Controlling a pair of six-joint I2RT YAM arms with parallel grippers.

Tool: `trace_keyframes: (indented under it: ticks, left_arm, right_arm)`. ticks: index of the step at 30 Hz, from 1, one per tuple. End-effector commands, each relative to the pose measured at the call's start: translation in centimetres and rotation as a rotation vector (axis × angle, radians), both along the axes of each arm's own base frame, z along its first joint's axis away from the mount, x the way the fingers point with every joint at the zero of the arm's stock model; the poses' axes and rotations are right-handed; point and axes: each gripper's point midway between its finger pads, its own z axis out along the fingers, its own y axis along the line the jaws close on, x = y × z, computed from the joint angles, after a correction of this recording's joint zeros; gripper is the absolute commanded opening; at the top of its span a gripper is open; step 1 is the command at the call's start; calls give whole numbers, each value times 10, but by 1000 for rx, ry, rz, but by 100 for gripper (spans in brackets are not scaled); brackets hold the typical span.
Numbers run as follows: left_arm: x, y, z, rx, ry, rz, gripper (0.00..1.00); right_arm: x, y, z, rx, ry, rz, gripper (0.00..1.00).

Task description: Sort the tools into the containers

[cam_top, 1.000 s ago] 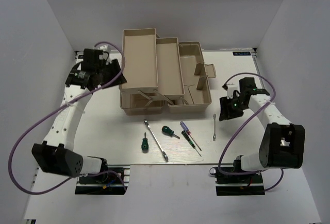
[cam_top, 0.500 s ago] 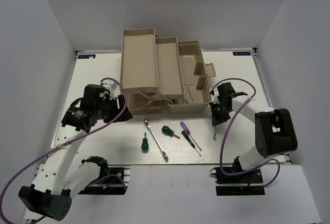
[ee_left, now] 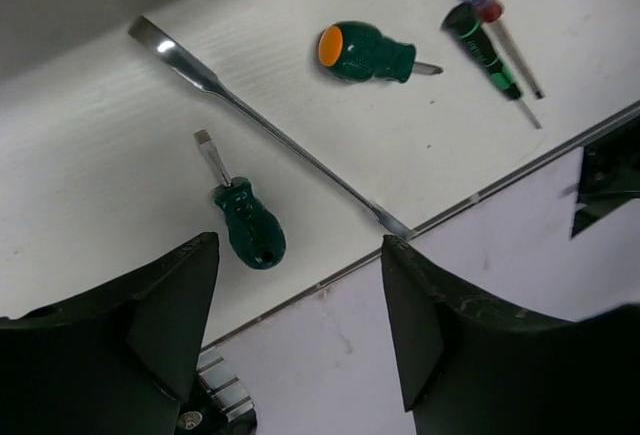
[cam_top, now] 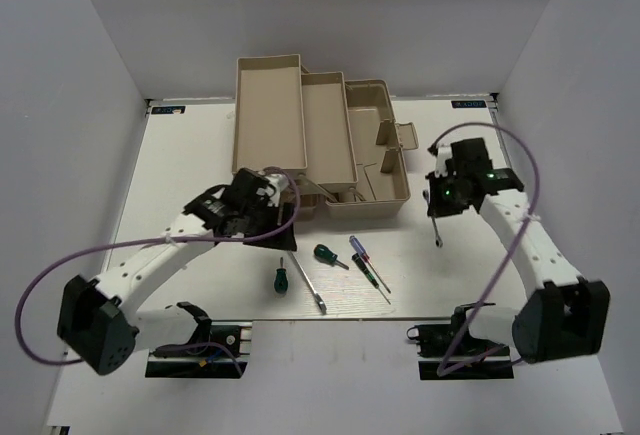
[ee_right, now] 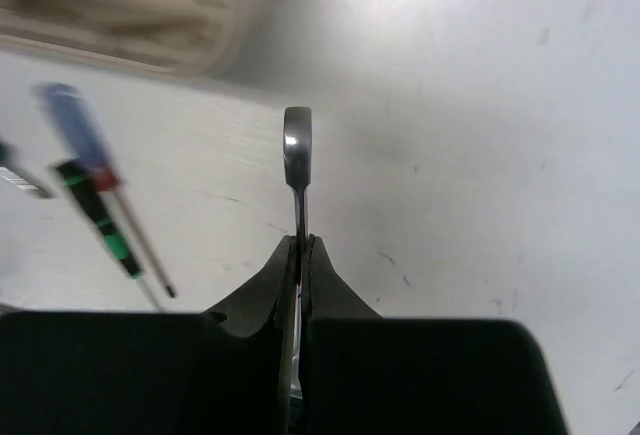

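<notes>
My right gripper (cam_top: 437, 209) (ee_right: 302, 245) is shut on a slim silver wrench (cam_top: 438, 231) (ee_right: 297, 145) and holds it off the table, right of the beige toolbox (cam_top: 392, 190). The toolbox's two trays (cam_top: 270, 115) are spread open. My left gripper (cam_top: 272, 223) (ee_left: 300, 300) hangs open with nothing in it, in front of the toolbox and above the tools. Below it lie a long silver wrench (ee_left: 270, 125) (cam_top: 310, 290), two green-handled screwdrivers (ee_left: 247, 227) (ee_left: 365, 52) (cam_top: 280, 278) (cam_top: 326, 254), a blue-and-red screwdriver (cam_top: 358, 249) (ee_right: 75, 130) and a thin dark one (cam_top: 374, 275) (ee_left: 485, 47).
The loose tools lie close to the table's front edge (ee_left: 500, 180). White walls enclose the table on the left, right and back. The left arm's cable (cam_top: 40, 285) loops out to the left.
My right gripper shut on the small wrench and lifted it off the table. My left arm swung from the back left to just above the tools, its jaws widening.
</notes>
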Motion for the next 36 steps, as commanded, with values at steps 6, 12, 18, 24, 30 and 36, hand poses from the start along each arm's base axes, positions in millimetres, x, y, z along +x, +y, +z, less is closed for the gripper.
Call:
trace_keyframes:
  ticks: [6, 12, 18, 24, 30, 36]
  left_arm:
    - [2, -24, -43, 190, 11, -25, 78]
    - [1, -37, -68, 293, 49, 26, 80]
    - [1, -51, -85, 356, 68, 90, 77]
    - [-2, -61, -100, 387, 105, 148, 69]
    - [-11, -59, -127, 439, 119, 147, 55]
    - [-26, -52, -146, 486, 151, 172, 16]
  right_arm:
    - [62, 70, 111, 268, -256, 243, 0]
    - [128, 112, 91, 379, -147, 172, 21]
    - [148, 124, 78, 394, -101, 200, 61]
    - [133, 116, 78, 415, -84, 177, 61]
    - [120, 108, 75, 456, -79, 121, 61]
    - [115, 97, 77, 481, -75, 98, 61]
